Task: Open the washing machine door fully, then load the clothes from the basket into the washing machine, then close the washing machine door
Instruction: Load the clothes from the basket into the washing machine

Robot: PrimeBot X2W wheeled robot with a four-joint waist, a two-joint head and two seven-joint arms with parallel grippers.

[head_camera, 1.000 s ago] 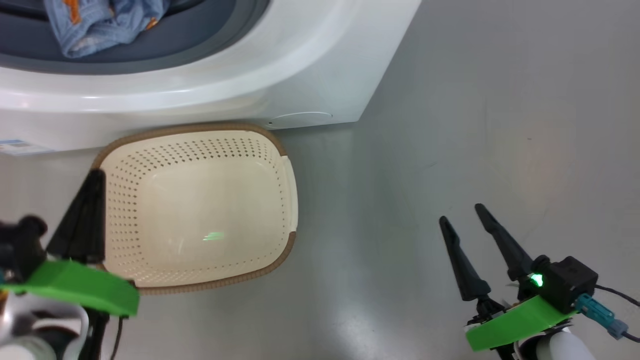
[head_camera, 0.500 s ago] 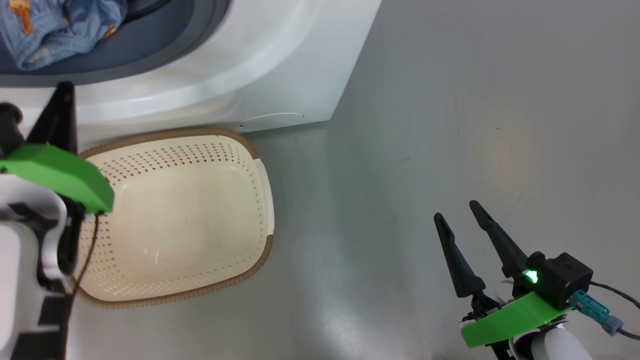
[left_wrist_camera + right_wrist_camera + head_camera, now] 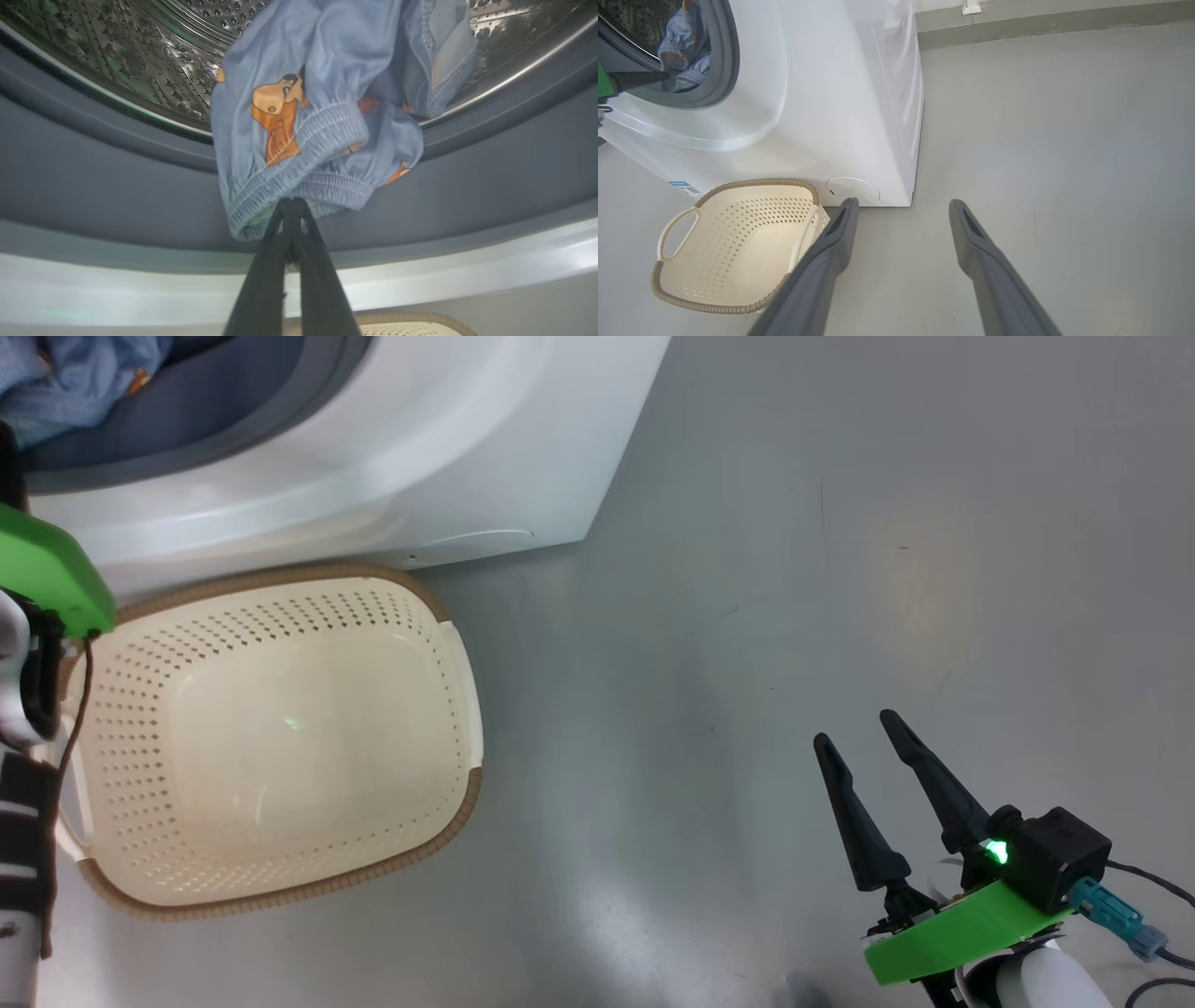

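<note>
At the washer's (image 3: 140,289) mouth, the left claw (image 3: 290,201) is clenched, its two fingers pressed flat together. Their tips meet the elastic hem of the clothes (image 3: 303,107), a light blue bundle with orange print. The bundle hangs straight ahead of the claw, draped over the grey gasket (image 3: 93,186) and partly into the steel drum (image 3: 140,46) beyond. Whether any cloth is nipped between the tips cannot be told. Below and behind this claw, the basket (image 3: 280,574) sits on the floor (image 3: 794,569) against the washer's front, its smooth cream bottom in full view. The right claw (image 3: 853,728) is released, fingers spread wide, hovering over the grey floor. The basket lies off to its left and the washer's corner ahead and to the left. Both are well apart from its tips.
</note>
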